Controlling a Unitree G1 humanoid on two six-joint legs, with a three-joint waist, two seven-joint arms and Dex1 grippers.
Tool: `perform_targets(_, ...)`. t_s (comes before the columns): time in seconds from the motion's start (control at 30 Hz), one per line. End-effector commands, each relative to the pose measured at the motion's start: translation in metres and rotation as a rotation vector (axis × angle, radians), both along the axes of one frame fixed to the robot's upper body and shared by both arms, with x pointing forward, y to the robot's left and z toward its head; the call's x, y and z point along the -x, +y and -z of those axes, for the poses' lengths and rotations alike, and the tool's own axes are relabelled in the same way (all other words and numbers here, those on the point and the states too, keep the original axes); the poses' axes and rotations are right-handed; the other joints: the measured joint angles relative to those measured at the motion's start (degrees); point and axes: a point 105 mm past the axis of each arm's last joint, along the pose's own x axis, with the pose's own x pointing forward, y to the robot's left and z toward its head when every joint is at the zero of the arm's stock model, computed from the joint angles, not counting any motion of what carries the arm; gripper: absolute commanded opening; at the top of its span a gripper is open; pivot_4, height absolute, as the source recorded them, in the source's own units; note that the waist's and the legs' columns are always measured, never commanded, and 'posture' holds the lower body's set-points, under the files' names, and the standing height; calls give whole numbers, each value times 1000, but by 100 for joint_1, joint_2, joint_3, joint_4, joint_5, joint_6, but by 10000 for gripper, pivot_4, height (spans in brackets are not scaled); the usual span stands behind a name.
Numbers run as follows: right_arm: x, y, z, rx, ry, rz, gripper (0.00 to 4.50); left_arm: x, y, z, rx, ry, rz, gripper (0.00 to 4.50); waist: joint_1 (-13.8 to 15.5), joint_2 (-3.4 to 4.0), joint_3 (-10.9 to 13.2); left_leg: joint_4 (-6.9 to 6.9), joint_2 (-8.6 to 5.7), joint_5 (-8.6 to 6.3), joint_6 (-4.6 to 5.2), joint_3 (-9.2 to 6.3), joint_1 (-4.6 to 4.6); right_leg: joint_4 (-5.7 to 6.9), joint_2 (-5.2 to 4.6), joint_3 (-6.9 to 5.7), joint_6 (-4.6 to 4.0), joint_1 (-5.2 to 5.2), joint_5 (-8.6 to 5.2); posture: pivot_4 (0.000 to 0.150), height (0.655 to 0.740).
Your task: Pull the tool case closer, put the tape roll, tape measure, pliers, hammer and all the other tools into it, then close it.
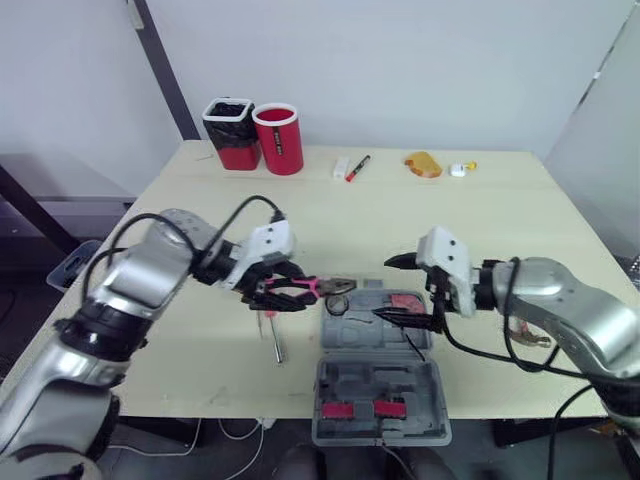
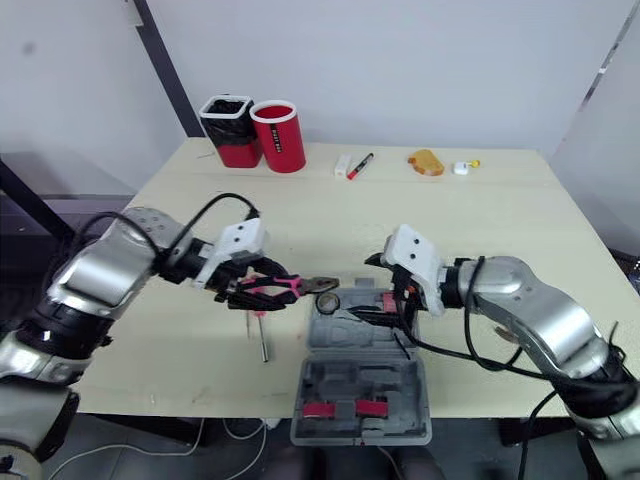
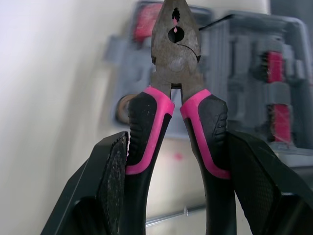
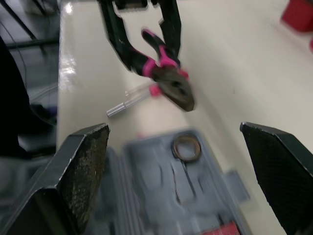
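Tool case [image 1: 378, 362] lies open at near edge of table [image 1: 480, 200], lid [image 1: 380, 405] twd robot, tray [image 1: 390, 335] beyond it w/ tape roll [image 1: 338, 305] seated at tray's left end. Left gripper [image 1: 278, 293] is clamped on both pink handles of pliers [image 1: 320, 288], held above table just left of tray; long axis runs left-right, nose pointing right at tray rim, so next move is judged a handover from L to R gripper. Right gripper [image 4: 174, 128], fingers wide apart & empty, hovers over tray's right side; bring it in to take pliers by nose.

Pink-and-black grips on dark steel pliers [image 3: 175, 88]; grey tool case [image 1: 380, 400] with red inserts; pale cream bench [image 1: 300, 190]; red cup [image 1: 279, 140].
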Motion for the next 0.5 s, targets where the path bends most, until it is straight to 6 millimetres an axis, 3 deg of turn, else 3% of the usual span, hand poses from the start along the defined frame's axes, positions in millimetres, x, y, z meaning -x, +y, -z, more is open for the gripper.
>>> perform_targets(0.03, -13, 7, -2, 45, -3, 13, 45000, -2, -12, -9, -46, -44, 73, 25672, -33, 0, 0, 3, 1, 0, 0, -2, -8, 0, 4, 2, 7, -8, 4, 1500, 7400)
perform_targets(0.5, -24, 26, 13, 188, 73, -53, 45000, -13, -36, -10, -74, -75, 169, 25667, -35, 2, 0, 14, 3, 1, 0, -42, -42, 22, 36, 9, 21, -30, 12, 1500, 7400)
